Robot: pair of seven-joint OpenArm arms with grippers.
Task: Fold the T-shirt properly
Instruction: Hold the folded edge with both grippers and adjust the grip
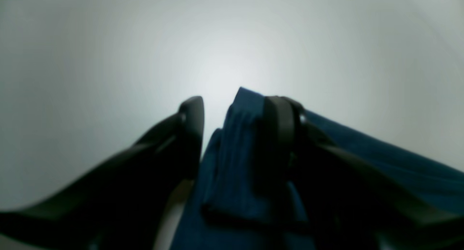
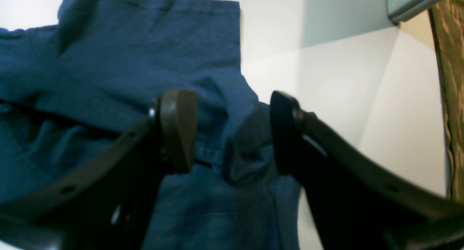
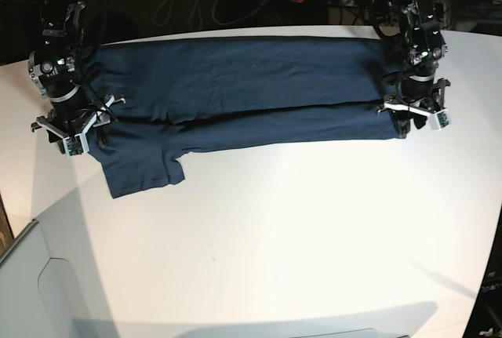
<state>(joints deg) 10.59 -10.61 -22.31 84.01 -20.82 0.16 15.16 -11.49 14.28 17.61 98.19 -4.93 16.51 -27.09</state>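
Left tool (image 1: 233, 108) is seen parted, with T-shirt (image 3: 235, 95) cloth bunched against one finger; right tool (image 2: 232, 130) is likewise parted over a fabric fold. The garment is stretched lengthwise between both tools on the desk (image 3: 298, 228), one sleeve hanging just beside the right tool.

So the T-shirt (image 3: 235, 91) lies stretched sideways across the far half of the table (image 3: 274, 236), folded lengthwise, with one sleeve sticking out toward the near side at the base view's left end. The right gripper (image 3: 72, 130) sits at that left end, right on the shirt's edge. The left gripper (image 3: 414, 114) is at the opposite end, also on the edge. Cables (image 3: 180, 1) run behind the table.
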